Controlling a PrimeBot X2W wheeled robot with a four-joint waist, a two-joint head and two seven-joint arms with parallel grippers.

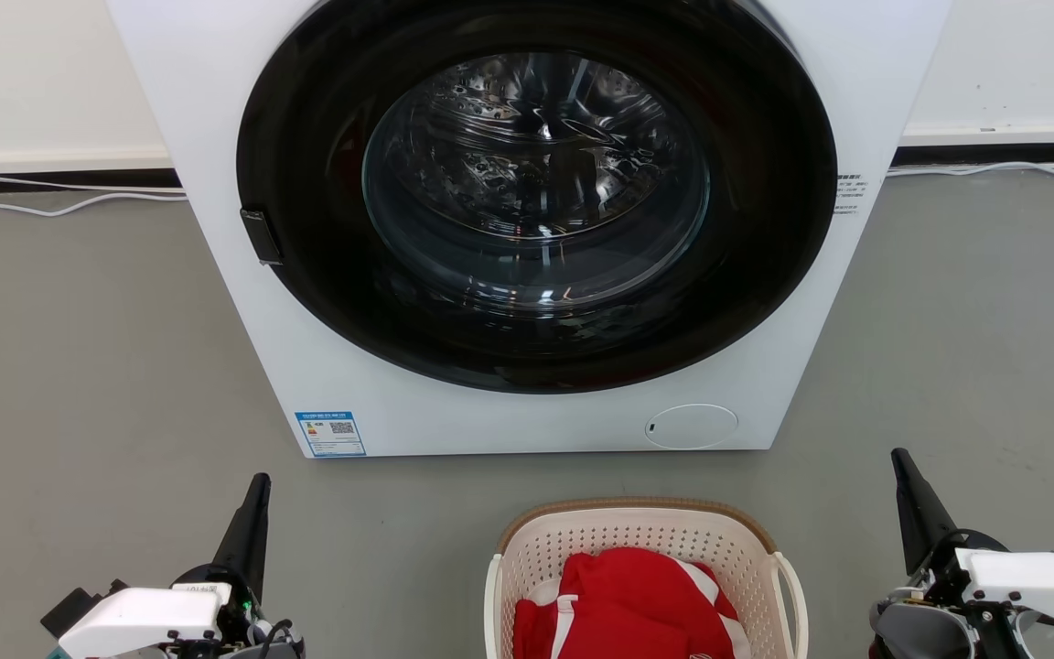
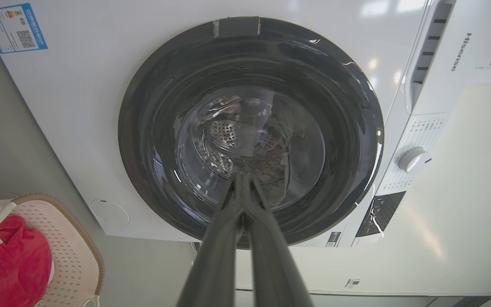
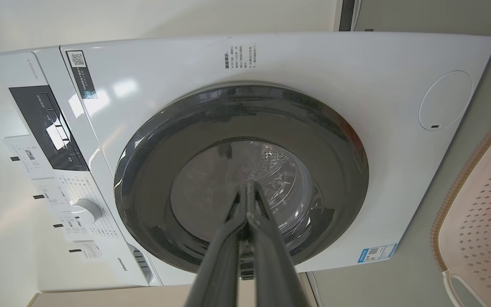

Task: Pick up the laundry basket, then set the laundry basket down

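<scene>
The laundry basket (image 1: 582, 540), cream-white and perforated with a brown rim, stands on the floor at the bottom centre of the head view, with red clothing (image 1: 628, 604) inside. My left gripper (image 1: 257, 485) is shut, well to the basket's left, fingers pointing at the washing machine. On the other side my right gripper (image 1: 900, 460) is shut too, off the basket's right handle (image 1: 792, 586). Neither touches the basket. The left wrist view has the basket (image 2: 70, 251) at its lower left, past the shut left gripper (image 2: 242, 175). The right wrist view has the basket (image 3: 475, 221) at its right edge, beyond the shut right gripper (image 3: 247, 185).
A white front-loading washing machine (image 1: 381, 403) with a closed dark round door (image 1: 536, 192) stands directly behind the basket. Grey floor (image 1: 79, 366) spreads to either side. White cables (image 1: 60, 206) run along the base of the back wall.
</scene>
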